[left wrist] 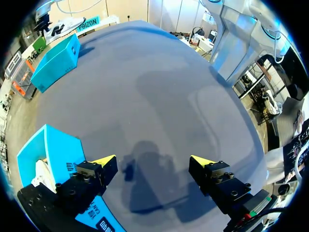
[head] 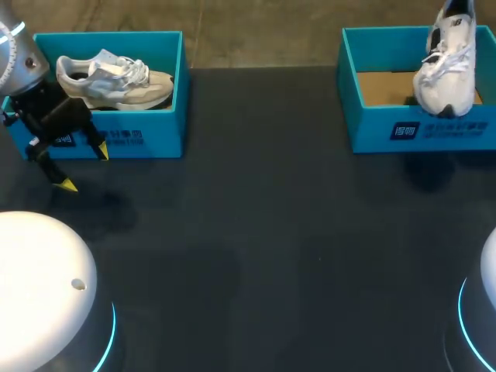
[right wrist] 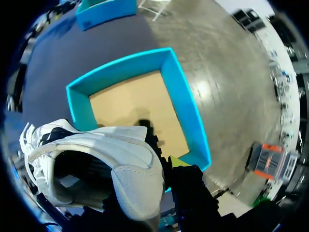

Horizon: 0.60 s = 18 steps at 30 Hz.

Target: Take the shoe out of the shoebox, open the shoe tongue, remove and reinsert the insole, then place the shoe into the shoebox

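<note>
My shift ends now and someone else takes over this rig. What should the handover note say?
Left gripper: open, empty, over the table in front of the left shoebox.
Right gripper: shut on the white shoe, held toe-down over the right shoebox, whose floor is bare.
Grey shoe: lies in the left shoebox, no gripper on it.
Done: white shoe is out of its box.
Left: tongue and insole steps cannot be confirmed; the shoe is not yet set back in.
</note>
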Motion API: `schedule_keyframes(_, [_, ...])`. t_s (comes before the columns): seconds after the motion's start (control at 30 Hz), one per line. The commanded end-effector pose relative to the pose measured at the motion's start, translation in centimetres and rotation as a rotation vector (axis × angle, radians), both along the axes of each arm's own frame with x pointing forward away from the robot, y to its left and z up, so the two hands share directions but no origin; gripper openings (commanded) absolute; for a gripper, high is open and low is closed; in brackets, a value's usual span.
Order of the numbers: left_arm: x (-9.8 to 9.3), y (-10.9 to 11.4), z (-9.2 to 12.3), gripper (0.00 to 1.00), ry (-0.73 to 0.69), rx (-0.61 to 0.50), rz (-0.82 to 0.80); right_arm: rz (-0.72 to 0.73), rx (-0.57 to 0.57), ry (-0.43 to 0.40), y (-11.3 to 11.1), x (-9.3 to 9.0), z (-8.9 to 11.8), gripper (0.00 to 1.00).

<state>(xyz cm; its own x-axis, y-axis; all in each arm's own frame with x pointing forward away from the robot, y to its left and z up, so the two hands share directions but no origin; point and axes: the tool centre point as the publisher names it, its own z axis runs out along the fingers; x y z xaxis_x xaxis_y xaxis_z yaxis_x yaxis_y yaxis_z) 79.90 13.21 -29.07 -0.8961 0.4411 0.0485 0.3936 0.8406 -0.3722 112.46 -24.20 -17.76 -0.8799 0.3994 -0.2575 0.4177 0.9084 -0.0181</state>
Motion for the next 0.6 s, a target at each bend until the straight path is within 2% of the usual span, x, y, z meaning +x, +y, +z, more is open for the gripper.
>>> schedule_keyframes(0.03, [0.0, 0.0, 0.0, 1.0, -0.001, 0.004, 0.0, -0.325, 0.038, -0.064, -0.4, -1.6, -0.3, 0.0])
schedule_keyframes(0.13, [0.0, 0.0, 0.0, 1.0, -0.001, 0.004, 0.0, -0.42, 0.067, -0.052, -0.8, -2.0, -0.6, 0.0])
schedule_keyframes(0.33, [0.0, 0.0, 0.0, 1.0, -0.001, 0.004, 0.0, -0.491, 0.062, -0.033, -1.2, -1.9, -0.5, 0.0])
schedule_keyframes(0.47, [0.0, 0.0, 0.0, 1.0, -0.001, 0.004, 0.0, -0.562, 0.076, -0.008, -2.3, -2.0, -0.8, 0.0])
schedule_keyframes(0.6, [0.0, 0.0, 0.0, 1.0, -0.001, 0.004, 0.0, -0.691, 0.101, -0.017, -3.4, -2.9, -1.1, 0.0])
